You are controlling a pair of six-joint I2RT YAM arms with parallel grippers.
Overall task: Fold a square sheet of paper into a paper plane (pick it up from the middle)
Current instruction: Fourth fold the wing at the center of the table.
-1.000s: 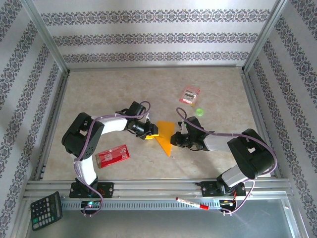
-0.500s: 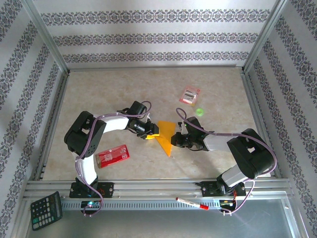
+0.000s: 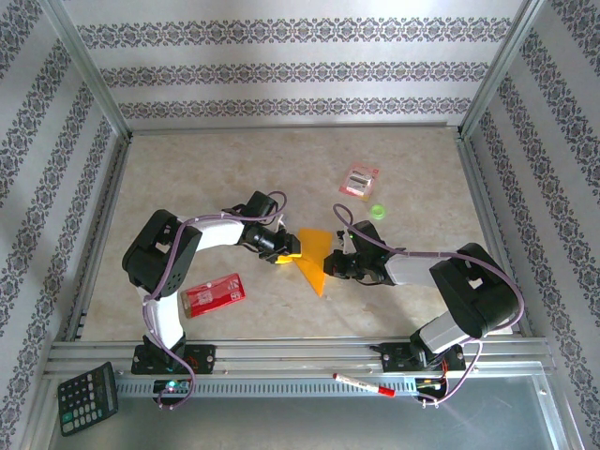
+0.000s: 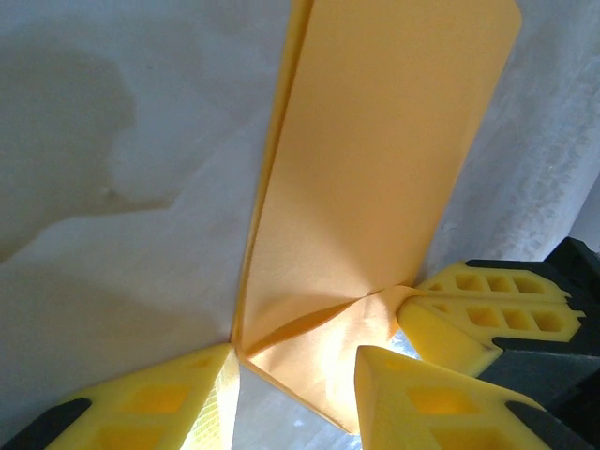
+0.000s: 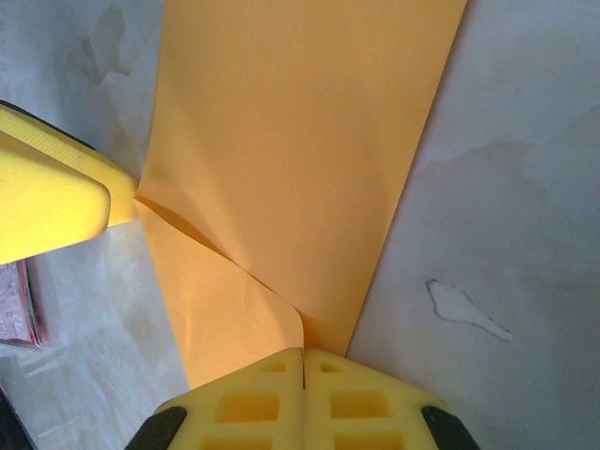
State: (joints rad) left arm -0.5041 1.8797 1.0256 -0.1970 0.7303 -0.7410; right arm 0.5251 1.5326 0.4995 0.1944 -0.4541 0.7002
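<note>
The orange-yellow sheet of paper [image 3: 315, 258] lies mid-table, with one near corner folded over. My left gripper [image 3: 289, 251] is at its left side. In the left wrist view the paper [image 4: 375, 169] shows a raised flap, and my left gripper [image 4: 295, 361] stands open with the paper's near corner between its fingers. My right gripper [image 3: 334, 262] is at the paper's right edge. In the right wrist view it [image 5: 303, 354] is shut on a folded edge of the paper [image 5: 281, 141]. One left finger [image 5: 56, 211] touches the far fold.
A red packet [image 3: 213, 293] lies near the left arm. A pink-and-white packet [image 3: 359, 179] and a small green object [image 3: 378, 211] lie behind the right arm. A calculator [image 3: 87, 398] and a red marker [image 3: 364, 384] rest at the front rail.
The left arm's elbow has shifted slightly to the right. The paper and both grippers stay where they were.
</note>
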